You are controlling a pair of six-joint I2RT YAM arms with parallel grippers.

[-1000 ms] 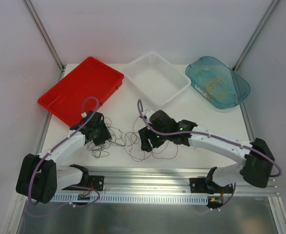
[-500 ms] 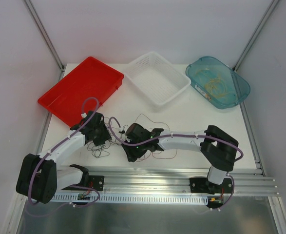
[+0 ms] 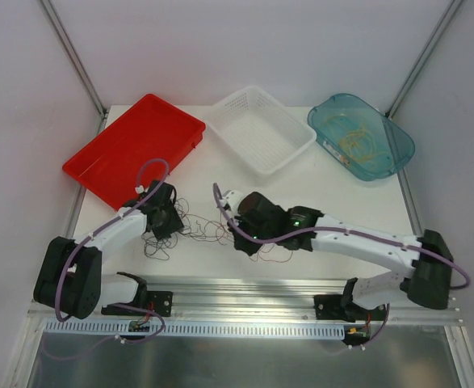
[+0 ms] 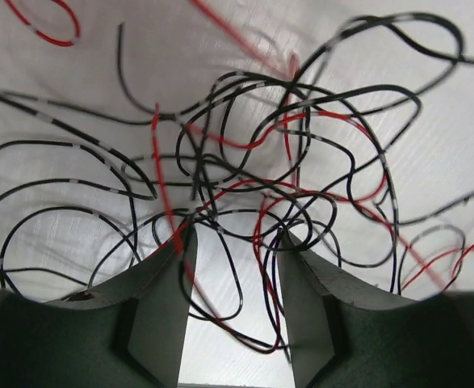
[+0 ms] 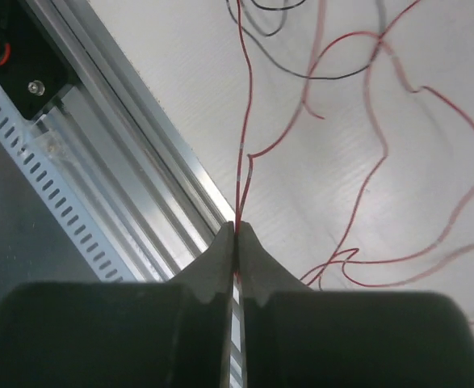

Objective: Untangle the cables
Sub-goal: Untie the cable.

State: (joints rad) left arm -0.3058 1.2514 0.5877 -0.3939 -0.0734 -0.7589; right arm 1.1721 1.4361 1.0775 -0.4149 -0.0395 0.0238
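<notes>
The cables (image 3: 203, 231) lie as a tangle of thin black and red wires on the white table between my two grippers. My left gripper (image 3: 165, 221) hovers over the tangle's left side. In the left wrist view this gripper (image 4: 235, 242) is open, and loose black and red loops (image 4: 245, 162) run through the gap and spread out ahead. My right gripper (image 3: 247, 242) is at the tangle's right end, near the table's front edge. Seen from the right wrist, the right gripper (image 5: 237, 228) is shut on a doubled red cable (image 5: 242, 145) that runs straight away from the fingertips.
A red tray (image 3: 136, 145) stands at the back left and a white basket (image 3: 261, 129) at the back middle. A teal bin (image 3: 362, 133) at the back right holds yellowish wire. The aluminium rail (image 5: 115, 162) runs along the near edge, close under the right gripper.
My right gripper has closed on the red cable after swinging left and back to the right. The left arm has shifted slightly; its jaws stay as they were.
</notes>
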